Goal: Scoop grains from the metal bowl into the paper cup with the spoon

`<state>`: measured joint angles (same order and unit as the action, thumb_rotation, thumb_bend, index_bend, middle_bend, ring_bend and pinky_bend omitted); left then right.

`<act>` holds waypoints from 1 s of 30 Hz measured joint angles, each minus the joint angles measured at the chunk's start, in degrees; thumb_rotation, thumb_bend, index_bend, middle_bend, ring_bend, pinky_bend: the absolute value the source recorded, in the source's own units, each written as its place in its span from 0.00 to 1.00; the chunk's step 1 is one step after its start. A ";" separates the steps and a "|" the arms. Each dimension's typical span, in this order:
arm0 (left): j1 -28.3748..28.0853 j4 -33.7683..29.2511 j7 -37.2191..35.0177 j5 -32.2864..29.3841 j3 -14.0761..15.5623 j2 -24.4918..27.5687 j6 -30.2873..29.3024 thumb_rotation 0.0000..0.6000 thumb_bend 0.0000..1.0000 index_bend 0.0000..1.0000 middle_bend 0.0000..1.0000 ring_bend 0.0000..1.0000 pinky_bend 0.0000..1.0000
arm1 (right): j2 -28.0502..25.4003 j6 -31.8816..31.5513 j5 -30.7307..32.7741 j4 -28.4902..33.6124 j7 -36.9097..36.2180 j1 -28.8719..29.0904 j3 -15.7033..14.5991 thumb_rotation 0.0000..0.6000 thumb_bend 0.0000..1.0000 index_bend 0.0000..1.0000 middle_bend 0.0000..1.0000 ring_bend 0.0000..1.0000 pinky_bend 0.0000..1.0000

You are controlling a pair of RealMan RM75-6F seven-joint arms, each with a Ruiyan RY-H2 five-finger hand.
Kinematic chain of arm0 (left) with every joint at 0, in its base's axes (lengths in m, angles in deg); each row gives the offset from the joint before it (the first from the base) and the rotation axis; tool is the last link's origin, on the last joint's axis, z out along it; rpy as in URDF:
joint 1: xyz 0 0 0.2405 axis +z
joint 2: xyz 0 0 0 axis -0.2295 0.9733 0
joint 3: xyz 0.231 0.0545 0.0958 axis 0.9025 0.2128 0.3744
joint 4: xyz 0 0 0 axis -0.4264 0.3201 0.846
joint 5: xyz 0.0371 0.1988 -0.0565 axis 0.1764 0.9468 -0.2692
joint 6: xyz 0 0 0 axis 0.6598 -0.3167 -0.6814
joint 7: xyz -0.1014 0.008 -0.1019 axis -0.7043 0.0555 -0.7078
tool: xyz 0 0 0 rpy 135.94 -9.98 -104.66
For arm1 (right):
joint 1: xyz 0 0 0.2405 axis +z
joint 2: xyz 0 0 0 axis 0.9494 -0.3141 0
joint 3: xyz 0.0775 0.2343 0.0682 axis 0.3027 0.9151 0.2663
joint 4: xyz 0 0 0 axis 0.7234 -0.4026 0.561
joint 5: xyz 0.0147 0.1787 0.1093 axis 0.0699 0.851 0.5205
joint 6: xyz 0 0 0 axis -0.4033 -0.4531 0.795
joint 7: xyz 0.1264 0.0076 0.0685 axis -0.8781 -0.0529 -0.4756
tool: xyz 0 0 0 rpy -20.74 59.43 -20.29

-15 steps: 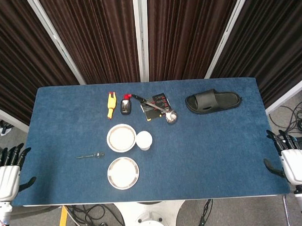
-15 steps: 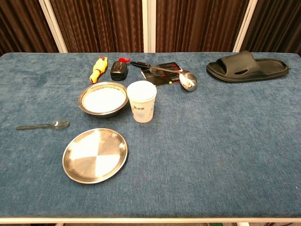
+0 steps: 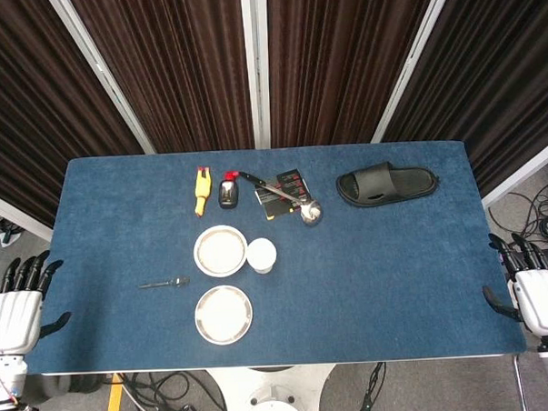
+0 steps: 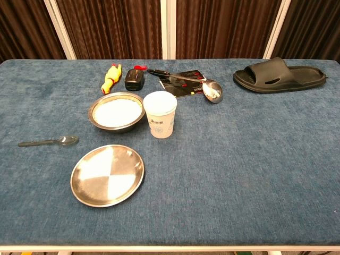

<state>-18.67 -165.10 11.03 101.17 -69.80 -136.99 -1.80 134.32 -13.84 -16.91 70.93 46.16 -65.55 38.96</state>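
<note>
A metal bowl (image 3: 220,251) (image 4: 116,112) of pale grains sits left of centre on the blue table. Just right of it stands the white paper cup (image 3: 262,255) (image 4: 160,113), upright. A small grey spoon (image 3: 165,283) (image 4: 49,142) lies flat on the cloth to the left, handle pointing left. My left hand (image 3: 15,311) hangs off the table's left front corner, empty with fingers apart. My right hand (image 3: 536,294) is off the right front corner, likewise empty with fingers spread. Neither hand appears in the chest view.
An empty metal plate (image 3: 223,314) (image 4: 108,174) lies in front of the bowl. At the back are a yellow toy (image 4: 110,77), a black device (image 4: 134,79), a large ladle (image 4: 212,89) on a black card, and a black slipper (image 4: 279,75).
Both hands are about where they were in the head view, the left only shifting a little. The objects on the table have not moved.
</note>
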 measured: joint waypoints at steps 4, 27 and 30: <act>-2.73 0.95 -1.48 -1.23 -1.43 -0.23 3.95 1.00 0.17 0.30 0.29 0.17 0.11 | -0.27 0.05 -0.22 0.00 0.12 0.56 0.51 1.00 0.26 0.03 0.20 0.00 0.10; -22.27 11.77 -6.66 -18.46 -5.49 -13.81 35.72 1.00 0.24 0.52 0.85 0.81 0.95 | -0.10 3.28 1.49 -1.08 -0.30 2.46 1.01 1.00 0.26 0.03 0.21 0.00 0.10; -22.92 12.00 -5.12 -21.02 -5.09 -14.85 36.97 1.00 0.26 0.52 0.86 0.82 0.95 | -0.15 3.35 1.65 -1.06 -0.34 2.38 0.93 1.00 0.26 0.03 0.22 0.00 0.10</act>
<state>-41.59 -153.10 5.91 80.16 -74.89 -151.84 35.17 134.17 -10.49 -15.26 69.86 45.82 -63.17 39.89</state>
